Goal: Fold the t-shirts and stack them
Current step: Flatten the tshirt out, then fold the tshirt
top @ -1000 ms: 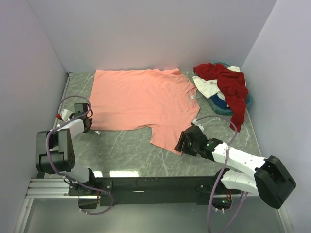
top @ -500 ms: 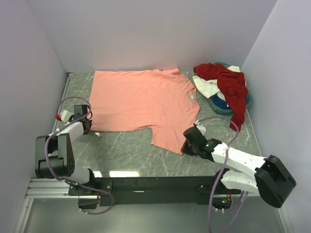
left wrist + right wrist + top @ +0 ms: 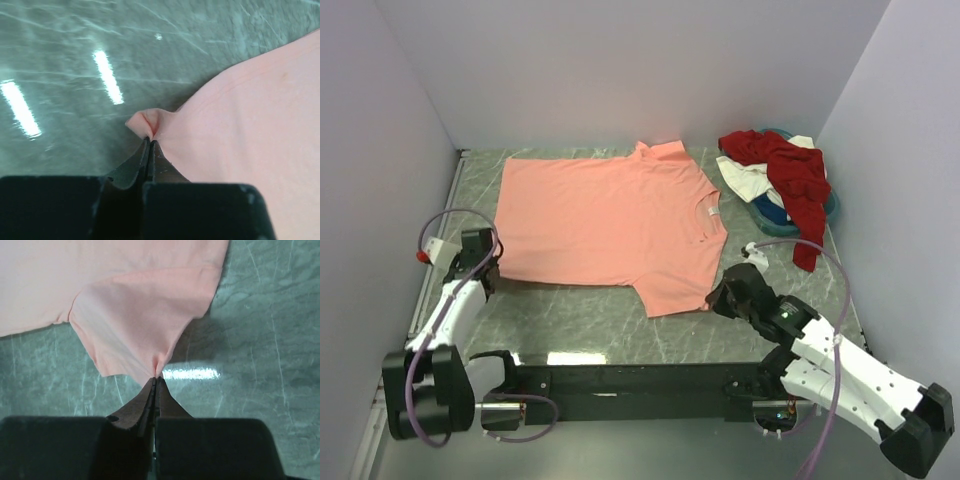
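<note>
The pink shirt [image 3: 610, 225] has slid toward my left side since a second ago. My right gripper [image 3: 156, 377], spread over the sleeve back then, now pinches its edge. My left gripper [image 3: 150, 142] is clamped on the hem corner, so I judge a fold can begin. The other shirts [image 3: 782, 180] lie heaped far right on the green marbled table [image 3: 590, 320], with pale walls [image 3: 620, 70] around.

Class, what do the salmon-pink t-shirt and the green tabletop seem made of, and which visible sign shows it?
The salmon-pink t-shirt: soft matte fabric, probably cotton; it puckers where the right gripper pinches it. The green veined tabletop: glossy, marble-look, perhaps laminate; it mirrors lights.
</note>
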{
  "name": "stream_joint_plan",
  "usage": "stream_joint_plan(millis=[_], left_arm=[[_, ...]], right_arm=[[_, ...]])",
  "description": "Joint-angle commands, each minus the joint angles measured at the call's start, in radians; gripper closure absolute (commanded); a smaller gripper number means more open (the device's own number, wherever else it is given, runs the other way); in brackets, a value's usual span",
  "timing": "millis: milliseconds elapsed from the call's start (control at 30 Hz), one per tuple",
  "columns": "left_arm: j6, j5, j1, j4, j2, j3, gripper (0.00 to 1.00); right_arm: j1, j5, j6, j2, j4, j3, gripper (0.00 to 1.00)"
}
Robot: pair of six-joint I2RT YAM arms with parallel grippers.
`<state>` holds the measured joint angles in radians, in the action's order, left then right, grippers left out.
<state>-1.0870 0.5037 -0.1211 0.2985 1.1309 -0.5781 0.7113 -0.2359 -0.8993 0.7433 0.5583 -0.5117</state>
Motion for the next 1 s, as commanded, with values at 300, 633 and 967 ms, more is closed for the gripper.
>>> stream_joint_plan(millis=[300, 633, 967], left_arm=[[-0.001, 0.092, -0.006, 0.099, -0.306, 0.092, 0.99], [0.015, 0.003, 0.006, 0.057, 0.099, -0.141, 0.99], [-0.005, -0.011, 0.008, 0.051, 0.349, -0.308, 0.92]], right_arm=[[0.022, 0.078, 0.068, -0.148, 0.137, -0.105, 1.00], [-0.088, 0.099, 0.299, 0.353, -0.018, -0.444, 1.00], [-0.269, 0.199, 0.369, 0.723, -0.063, -0.769, 1.00]])
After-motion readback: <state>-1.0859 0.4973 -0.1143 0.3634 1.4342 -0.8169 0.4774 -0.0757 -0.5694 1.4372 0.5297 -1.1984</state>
